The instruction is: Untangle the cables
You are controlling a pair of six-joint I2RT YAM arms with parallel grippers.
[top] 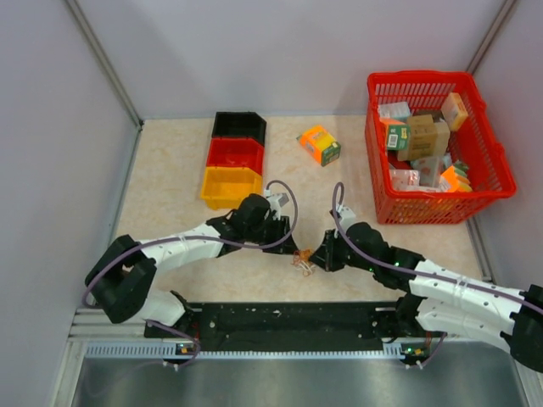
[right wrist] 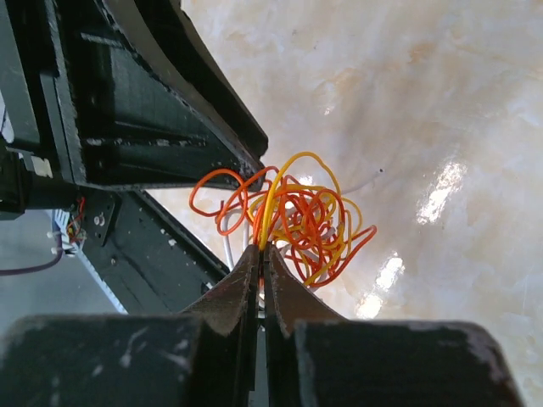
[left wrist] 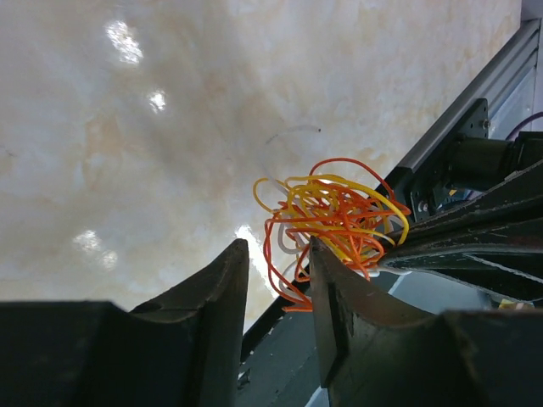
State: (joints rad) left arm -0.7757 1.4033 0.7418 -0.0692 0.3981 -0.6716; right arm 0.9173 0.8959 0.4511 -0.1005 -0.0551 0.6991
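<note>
The cables [top: 302, 262] are a small clump of orange, yellow, reddish and white wires held up above the table between the two arms. My right gripper [right wrist: 262, 248] is shut on a yellow and an orange strand at the near edge of the clump [right wrist: 297, 220]. It shows in the top view [top: 317, 258] just right of the clump. My left gripper [left wrist: 276, 246] is open, its jaws apart, with the clump [left wrist: 335, 216] just ahead and right of its right finger; an orange loop runs beside that finger. In the top view it [top: 288, 244] sits just left of and above the clump.
An orange box [top: 319, 144] lies at the back middle. Black, red and yellow bins [top: 232, 161] stand in a row at the back left. A red basket [top: 434, 144] full of small boxes stands at the right. A black rail [top: 288, 318] runs along the near edge.
</note>
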